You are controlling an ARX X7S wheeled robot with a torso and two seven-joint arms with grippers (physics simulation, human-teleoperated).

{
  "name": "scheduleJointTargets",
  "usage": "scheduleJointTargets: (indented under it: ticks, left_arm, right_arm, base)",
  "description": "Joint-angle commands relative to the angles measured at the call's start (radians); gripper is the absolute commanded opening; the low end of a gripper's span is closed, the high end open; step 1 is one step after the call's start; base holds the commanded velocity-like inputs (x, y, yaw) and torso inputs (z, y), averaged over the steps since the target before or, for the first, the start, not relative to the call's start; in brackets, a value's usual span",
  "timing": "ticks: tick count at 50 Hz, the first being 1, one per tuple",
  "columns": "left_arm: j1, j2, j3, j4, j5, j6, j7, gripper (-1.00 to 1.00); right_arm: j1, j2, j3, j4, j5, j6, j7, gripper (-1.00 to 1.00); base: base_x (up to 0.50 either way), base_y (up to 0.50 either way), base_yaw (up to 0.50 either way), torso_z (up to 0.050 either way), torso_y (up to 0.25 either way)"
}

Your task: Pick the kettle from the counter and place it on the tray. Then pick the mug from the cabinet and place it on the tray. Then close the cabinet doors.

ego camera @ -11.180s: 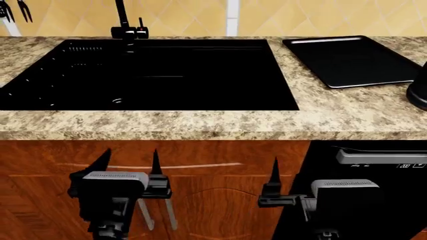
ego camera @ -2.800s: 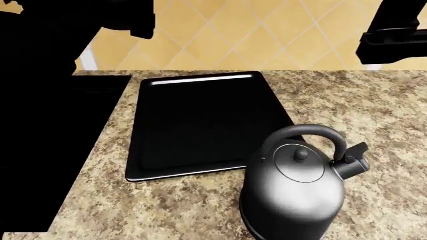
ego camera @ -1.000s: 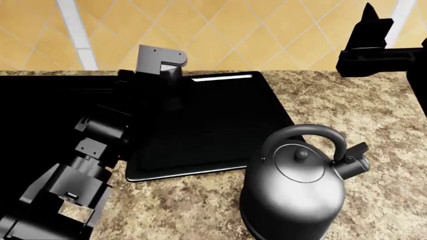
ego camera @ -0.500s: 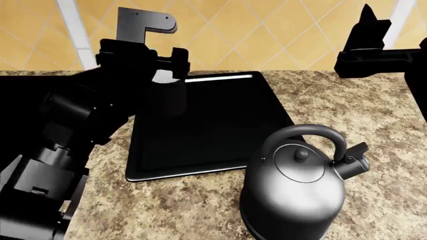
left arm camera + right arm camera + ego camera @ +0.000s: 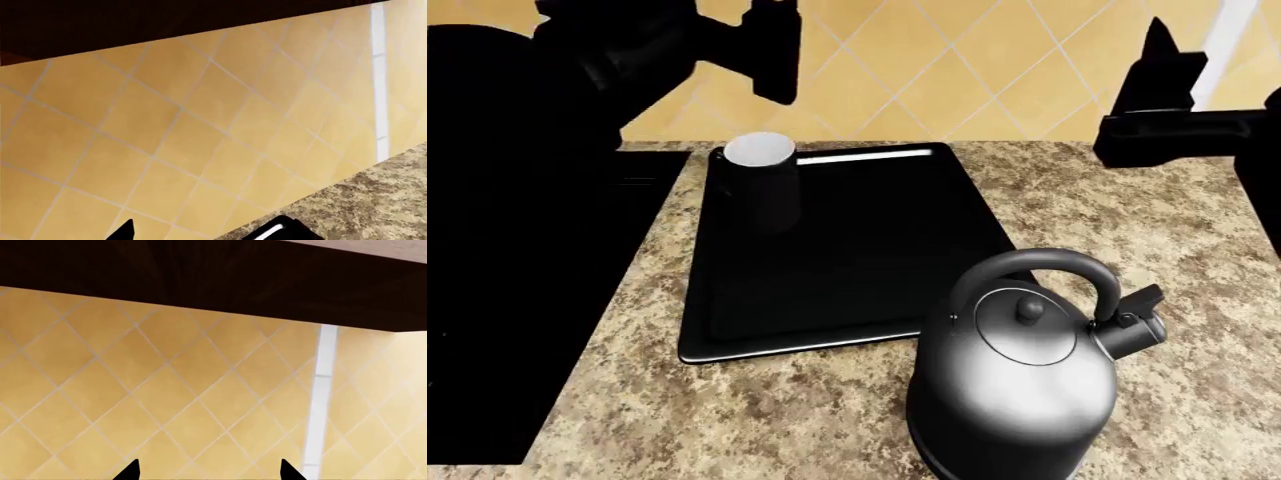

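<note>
The mug [image 5: 761, 180] stood upright in the tray's [image 5: 841, 250] far left corner, the kettle [image 5: 1021, 385] sat on the table [image 5: 1174, 230] just off the tray's near right corner, the right gripper [image 5: 210, 471] hung spread, and the left gripper's [image 5: 767, 50] state couldn't be told.

kitchen | granite counter [image 5: 1174, 230] | tiled wall [image 5: 961, 70] | kettle [image 5: 1014, 380]
</note>
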Motion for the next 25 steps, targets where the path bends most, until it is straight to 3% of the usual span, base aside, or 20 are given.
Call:
scheduleJointTargets:
  ticks: [1, 6, 15, 22, 25]
  left_arm:
    - [-0.059, -0.106, -0.054, 0.177, -0.202, -0.136, 0.061, 1.0]
    - [-0.054, -0.152, -0.057, 0.244, -0.262, -0.152, 0.146, 1.0]
    - [-0.003, -0.21, -0.107, 0.359, -0.444, -0.158, 0.171, 1.0]
    - [0.032, -0.214, -0.126, 0.466, -0.476, -0.131, 0.198, 1.0]
    - [0.053, -0.21, -0.128, 0.475, -0.565, -0.114, 0.176, 1.0]
  right_arm:
    - [-0.021, 0.008, 0.007, -0.01, -0.006, -0.011, -0.009, 1.0]
    - [-0.025, 0.013, 0.01, -0.008, -0.007, -0.015, -0.011, 1.0]
    - [-0.031, 0.017, 0.013, 0.001, -0.018, -0.022, -0.021, 1.0]
    - [-0.032, 0.02, 0.014, 0.002, -0.019, -0.024, -0.018, 1.0]
    - [-0.035, 0.022, 0.014, 0.001, -0.021, -0.026, -0.019, 1.0]
  base:
    - [0.0, 0.0, 0.0, 0.0, 0.0]
    - [0.0, 0.0, 0.0, 0.0, 0.0]
    - [0.0, 0.0, 0.0, 0.0, 0.0]
    - [0.0, 0.0, 0.0, 0.0, 0.0]
    - [0.0, 0.0, 0.0, 0.0, 0.0]
